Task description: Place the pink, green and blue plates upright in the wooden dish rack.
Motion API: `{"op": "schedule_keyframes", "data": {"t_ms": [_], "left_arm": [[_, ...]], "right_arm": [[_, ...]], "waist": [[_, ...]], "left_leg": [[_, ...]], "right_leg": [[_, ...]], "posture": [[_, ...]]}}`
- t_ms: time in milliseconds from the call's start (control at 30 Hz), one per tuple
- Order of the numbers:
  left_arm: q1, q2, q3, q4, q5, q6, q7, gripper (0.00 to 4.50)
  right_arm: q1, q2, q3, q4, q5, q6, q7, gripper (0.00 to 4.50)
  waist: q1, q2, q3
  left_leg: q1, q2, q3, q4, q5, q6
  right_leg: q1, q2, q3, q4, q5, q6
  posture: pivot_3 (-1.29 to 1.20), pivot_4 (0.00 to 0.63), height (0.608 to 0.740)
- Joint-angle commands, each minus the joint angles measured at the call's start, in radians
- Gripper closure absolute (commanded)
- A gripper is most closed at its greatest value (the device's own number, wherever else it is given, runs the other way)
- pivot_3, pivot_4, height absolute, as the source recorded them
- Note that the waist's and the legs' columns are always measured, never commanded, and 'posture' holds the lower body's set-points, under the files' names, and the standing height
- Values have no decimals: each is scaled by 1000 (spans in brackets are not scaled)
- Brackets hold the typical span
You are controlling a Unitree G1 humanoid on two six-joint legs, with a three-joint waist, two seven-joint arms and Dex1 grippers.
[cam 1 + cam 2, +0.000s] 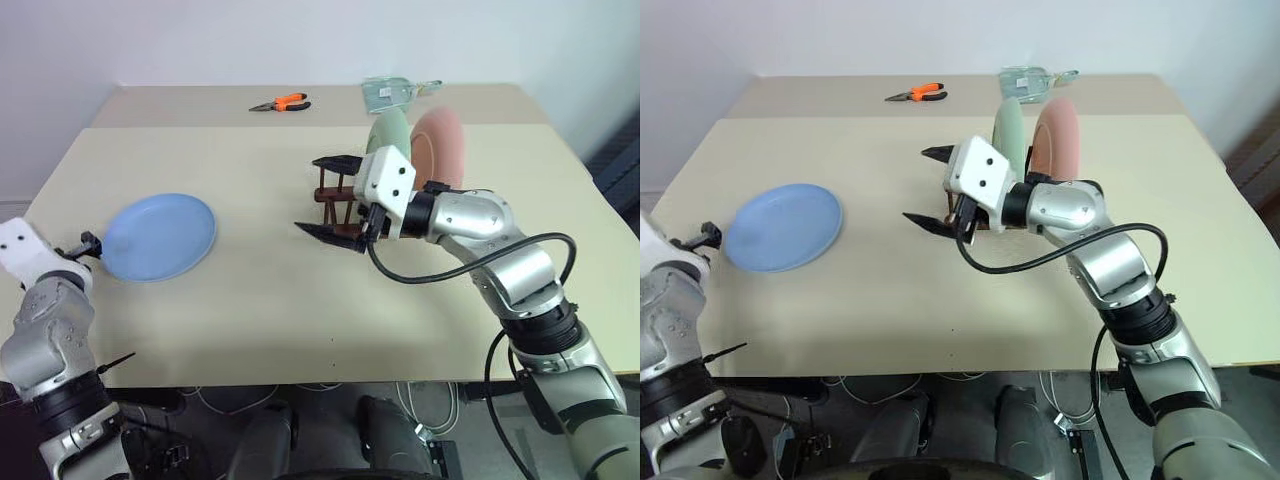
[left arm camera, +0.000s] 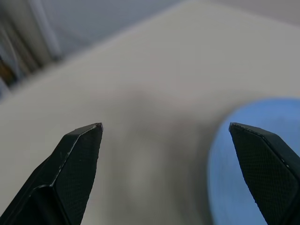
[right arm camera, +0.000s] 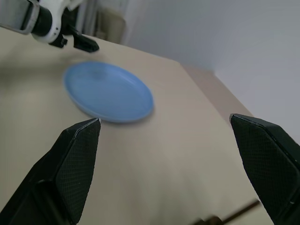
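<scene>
The right gripper [image 1: 328, 196] hangs above the beige tabletop [image 1: 300, 300] with its two black fingers [image 3: 77, 159] spread wide and nothing between them, pointing sideways toward the robot's left. Just behind it stands the small dark brown wooden dish rack [image 1: 335, 195], partly hidden by the white wrist housing. Two round matte plates stand upright in the rack: the pale mint green plate [image 1: 388, 135] and, just beside it on the robot's right, the salmon pink plate [image 1: 440, 145].

The left gripper [image 3: 70, 37] sits at the tabletop's left edge, its fingers [image 2: 77, 164] also wide apart and empty. Right beside it the light blue round plate [image 1: 160, 236] lies flat on the tabletop, well apart from the rack; whether a fingertip touches its rim cannot be told.

At the far side of the tabletop lie orange-handled pliers [image 1: 282, 103] and a clear plastic packet [image 1: 390, 93].
</scene>
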Motion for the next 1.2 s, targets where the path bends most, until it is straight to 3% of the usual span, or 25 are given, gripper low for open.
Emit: {"op": "schedule_keyframes", "data": {"t_ms": [33,133,267,333,500,633,767,867,967,1200], "left_arm": [[-12,-55,84,-60,-148,105,20,306],[-43,-100,139,-39,-207,105,67,1329],[-73,-101,137,7,-234,80,95,3430],[-81,-80,71,14,-230,57,42,4434],[-131,-48,-179,-112,-231,-60,-176,4476],[-226,-22,-359,-182,-182,-107,-226,4476],[-323,-13,-452,-200,-160,-109,-221,4476],[-365,-14,-450,-218,-192,-96,-214,4476],[-380,1,-450,-236,-216,-81,-223,4500],[-359,6,-408,-252,-271,-72,-202,4500]], "right_arm": [[7,17,-11,-5,-31,-32,11,0],[20,26,-18,-14,-51,-33,7,0],[31,25,-37,-24,-51,9,8,0],[31,23,-43,-25,-56,19,7,0],[8,23,-27,-21,-136,-52,-8,0],[-19,14,42,6,-273,-204,9,0],[-58,38,105,79,-413,-301,-19,0],[-82,57,143,156,-505,-350,-41,0],[-108,80,156,236,-580,-386,-79,844],[-119,89,157,308,-698,-474,-128,4324]], "waist": [[-2,-2,1],[-5,-2,0],[-6,-2,0],[-5,-2,0],[1,-5,2],[-7,-6,2],[-16,-6,2],[-15,-6,2],[-11,-6,2],[-9,-6,2]], "left_leg": [[0,0,0,0,0,0],[1,0,0,0,1,-1],[1,0,0,-1,1,-1],[0,0,0,-1,1,-1],[-1,-1,0,0,1,-2],[0,-1,1,-1,1,-2],[2,0,3,-5,2,-3],[3,0,3,-9,4,-6],[2,1,2,-12,7,-11],[1,0,2,-12,7,-11]], "right_leg": [[0,0,0,0,0,0],[-1,0,-1,2,0,0],[-1,1,-1,2,0,0],[-1,1,-1,2,0,0],[0,0,-1,0,0,-1],[0,0,-1,0,0,-1],[-1,0,1,0,0,-1],[-3,0,1,0,0,-1],[-5,1,1,0,1,-2],[-6,1,2,0,1,-2]], "posture": [[0,150,740],[0,150,740],[0,150,740],[0,150,740],[0,150,740],[0,150,740],[0,150,740],[0,150,740],[0,150,740],[0,150,740]]}}
